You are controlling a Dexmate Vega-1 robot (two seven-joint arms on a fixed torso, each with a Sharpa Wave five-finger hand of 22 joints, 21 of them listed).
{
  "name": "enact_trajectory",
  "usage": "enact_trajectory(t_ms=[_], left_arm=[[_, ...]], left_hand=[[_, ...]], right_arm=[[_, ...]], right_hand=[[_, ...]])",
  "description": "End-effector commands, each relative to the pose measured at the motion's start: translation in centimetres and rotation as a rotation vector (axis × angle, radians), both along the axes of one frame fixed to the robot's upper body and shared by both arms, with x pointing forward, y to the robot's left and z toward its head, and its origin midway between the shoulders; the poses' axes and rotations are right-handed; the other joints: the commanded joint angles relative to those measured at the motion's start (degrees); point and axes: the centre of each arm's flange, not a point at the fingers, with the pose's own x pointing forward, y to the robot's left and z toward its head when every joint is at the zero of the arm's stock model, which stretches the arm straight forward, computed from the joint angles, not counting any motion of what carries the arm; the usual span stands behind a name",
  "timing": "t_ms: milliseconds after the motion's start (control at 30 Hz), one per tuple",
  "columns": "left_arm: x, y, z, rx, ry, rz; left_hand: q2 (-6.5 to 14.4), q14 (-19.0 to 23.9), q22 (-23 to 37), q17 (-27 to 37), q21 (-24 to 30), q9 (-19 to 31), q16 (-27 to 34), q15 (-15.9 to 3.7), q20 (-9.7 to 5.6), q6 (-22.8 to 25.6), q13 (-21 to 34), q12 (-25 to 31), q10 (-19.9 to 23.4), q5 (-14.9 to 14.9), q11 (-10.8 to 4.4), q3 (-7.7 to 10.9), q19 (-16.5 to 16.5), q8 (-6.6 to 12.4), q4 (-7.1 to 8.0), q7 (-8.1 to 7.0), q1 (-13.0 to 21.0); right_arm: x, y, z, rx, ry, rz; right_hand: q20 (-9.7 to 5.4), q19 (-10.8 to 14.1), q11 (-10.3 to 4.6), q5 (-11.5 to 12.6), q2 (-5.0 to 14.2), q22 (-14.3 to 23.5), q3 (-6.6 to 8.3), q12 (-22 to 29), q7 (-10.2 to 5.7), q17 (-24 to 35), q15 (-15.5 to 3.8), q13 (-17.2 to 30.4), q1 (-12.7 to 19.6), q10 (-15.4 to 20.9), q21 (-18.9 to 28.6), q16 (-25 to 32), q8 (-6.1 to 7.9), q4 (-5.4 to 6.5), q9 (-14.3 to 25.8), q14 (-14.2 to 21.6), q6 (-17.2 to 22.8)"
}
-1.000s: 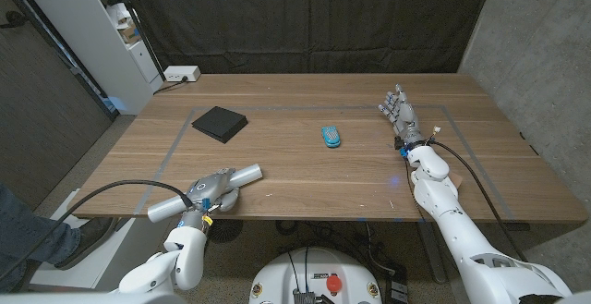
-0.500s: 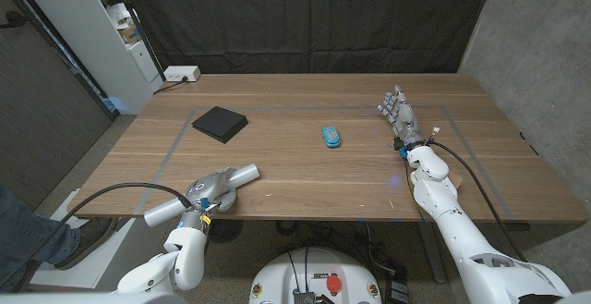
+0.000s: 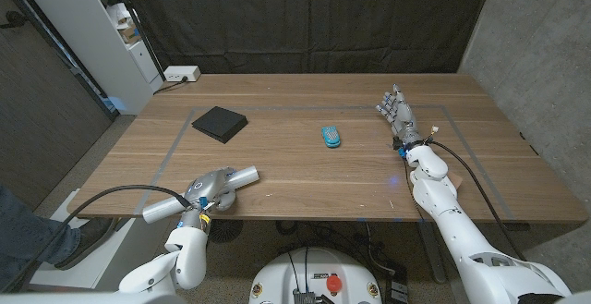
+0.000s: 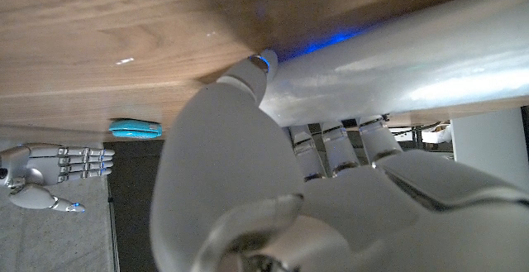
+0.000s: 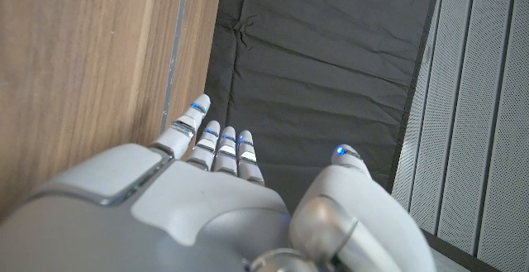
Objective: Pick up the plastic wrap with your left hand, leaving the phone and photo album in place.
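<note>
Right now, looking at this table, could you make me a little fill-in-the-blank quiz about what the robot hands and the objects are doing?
1. The left robot hand grips the ____, a pale roll at the table's near edge.
2. The right robot hand holds ____, its fingers apart.
3. The black photo album lies to the ____ of the blue phone in the head view.

Missing words: plastic wrap; nothing; left

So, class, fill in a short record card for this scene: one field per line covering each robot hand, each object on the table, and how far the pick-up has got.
left robot hand: gripping the plastic wrap roll, near the table's front edge
plastic wrap: light roll, held in the left robot hand; lifted or not cannot be told
right robot hand: holds nothing, fingers extended, on the table's right side
phone: blue case, mid-table, untouched
photo album: black, far left, untouched
table: wooden
task stage: wrap grasped
</note>
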Motion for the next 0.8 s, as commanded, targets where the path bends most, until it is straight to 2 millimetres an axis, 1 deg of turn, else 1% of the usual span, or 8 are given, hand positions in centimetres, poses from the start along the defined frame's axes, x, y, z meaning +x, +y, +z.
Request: enact_trajectory(t_ms=[33, 133, 200, 333, 367, 400, 800], left_arm=[[0.4, 0.3, 0.3, -0.018, 0.004, 0.005], [0.5, 0.3, 0.4, -0.020, 0.008, 0.005], [0.5, 0.4, 0.5, -0.021, 0.005, 0.011], [0.7, 0.5, 0.6, -0.032, -0.003, 0.003], [0.7, 0.4, 0.7, -0.030, -0.002, 0.000], [0.8, 0.4, 0.7, -0.032, -0.001, -0.005], [0.7, 0.3, 1.8, -0.032, -0.015, -0.013]], left_hand=[[8.4, 10.3, 1.9, 1.7, 1.6, 0.8, 1.4, -10.09, -12.44, 3.8, 1.2, 0.7, 1.4, 0.8, -0.42, 1.53, 24.5, 0.53, -1.07, -1.45, 9.6], [8.2, 10.7, 1.7, 2.6, 2.7, 1.3, 2.0, -10.38, -12.80, 4.3, 2.1, 0.9, 1.9, 1.3, -0.59, 1.41, 24.6, 0.89, -0.99, -1.35, 10.0], [8.0, 11.0, 1.7, 3.2, 3.2, 1.6, 2.4, -10.50, -13.10, 4.4, 2.5, 0.9, 1.9, 1.5, -0.37, 1.28, 24.8, 0.98, -0.94, -1.34, 10.1], [7.9, 11.1, 1.6, 3.7, 3.8, 1.9, 2.7, -10.51, -13.21, 4.7, 3.0, 1.0, 2.1, 1.7, -0.36, 1.28, 24.8, 1.17, -0.90, -1.15, 10.2], [7.8, 11.3, 1.5, 4.1, 4.3, 2.2, 2.9, -10.63, -13.46, 5.0, 3.3, 1.1, 2.2, 1.9, -0.19, 1.21, 25.0, 1.35, -0.90, -1.01, 10.3], [7.8, 11.3, 1.4, 4.4, 4.7, 2.4, 3.0, -10.58, -13.73, 5.2, 3.7, 1.2, 2.4, 2.0, -0.26, 1.26, 25.0, 1.46, -0.89, -0.94, 10.4], [7.7, 11.9, 0.9, 5.9, 6.6, 3.6, 3.8, -10.51, -14.42, 5.4, 5.4, 1.5, 3.0, 3.0, -0.10, 1.79, 25.0, 1.82, -0.98, -0.79, 11.5]], right_arm=[[0.2, 0.3, 0.2, 0.000, -0.002, 0.005], [0.3, 0.3, 0.3, 0.001, -0.003, 0.006], [0.3, 0.3, 0.3, 0.001, -0.004, 0.005], [0.4, 0.4, 0.5, 0.001, -0.004, 0.005], [0.4, 0.4, 0.5, 0.001, -0.005, 0.005], [0.4, 0.4, 0.5, 0.001, -0.005, 0.005], [0.3, 0.1, 0.8, 0.003, -0.009, -0.005]], right_hand=[[0.47, 0.1, -0.19, 0.4, 0.19, 0.2, -0.31, 0.0, -0.29, 0.2, 0.04, 0.3, 0.0, 0.3, -0.1, -0.1, -0.18, 0.07, 0.2, 0.3, 0.5], [0.50, 0.1, -0.16, 0.4, 0.19, 0.2, -0.33, 0.0, -0.30, 0.2, 0.09, 0.3, 0.0, 0.2, -0.1, -0.1, -0.20, 0.07, 0.2, 0.3, 0.5], [0.52, 0.2, -0.16, 0.4, 0.20, 0.2, -0.34, 0.0, -0.31, 0.2, 0.08, 0.3, 0.0, 0.2, -0.1, -0.1, -0.20, 0.07, 0.2, 0.3, 0.5], [0.55, 0.2, -0.15, 0.4, 0.21, 0.2, -0.37, 0.0, -0.34, 0.2, 0.07, 0.3, 0.0, 0.3, -0.1, -0.1, -0.20, 0.06, 0.2, 0.4, 0.5], [0.55, 0.2, -0.06, 0.4, 0.21, 0.2, -0.37, 0.0, -0.34, 0.2, 0.08, 0.3, 0.0, 0.2, -0.1, -0.1, -0.20, 0.06, 0.2, 0.4, 0.5], [0.56, 0.2, -0.01, 0.4, 0.21, 0.2, -0.38, 0.0, -0.35, 0.2, 0.09, 0.3, 0.0, 0.2, -0.1, -0.1, -0.21, 0.06, 0.2, 0.4, 0.5], [0.59, 0.2, -0.01, 0.4, 0.23, 0.2, -0.44, 0.0, -0.31, 0.2, 0.14, 0.3, 0.0, 0.2, -0.1, -0.1, -0.20, 0.03, 0.2, 0.4, 0.5]])
